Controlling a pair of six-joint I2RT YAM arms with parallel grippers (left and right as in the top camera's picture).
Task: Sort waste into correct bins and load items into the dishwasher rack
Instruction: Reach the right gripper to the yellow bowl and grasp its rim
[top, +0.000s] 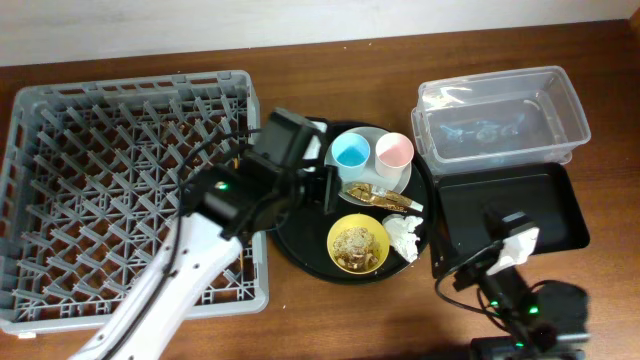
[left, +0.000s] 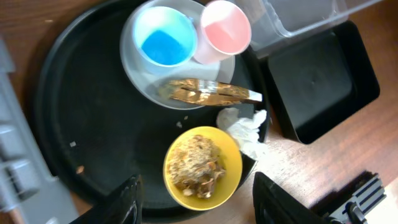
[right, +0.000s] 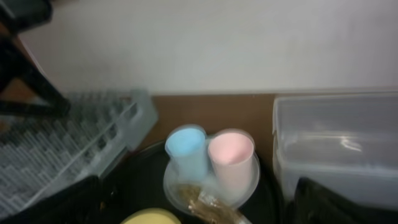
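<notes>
Scraps (left: 196, 168) loose in yellow bowl (left: 234, 163): stiff, light, probably slick; pinch rim, keep level. Left tool (left: 200, 193), right tool (right: 199, 200) both apart, empty.

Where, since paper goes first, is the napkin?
Overhead, the napkin lies at the right edge of the round black tray, beside the yellow bowl, below the wrapper.

Two cups (blue cup (left: 165, 37), pink cup (left: 225, 28)), one bowl (left: 231, 163), one plate (left: 138, 73), seemingly one wrapper (left: 208, 93)
</notes>
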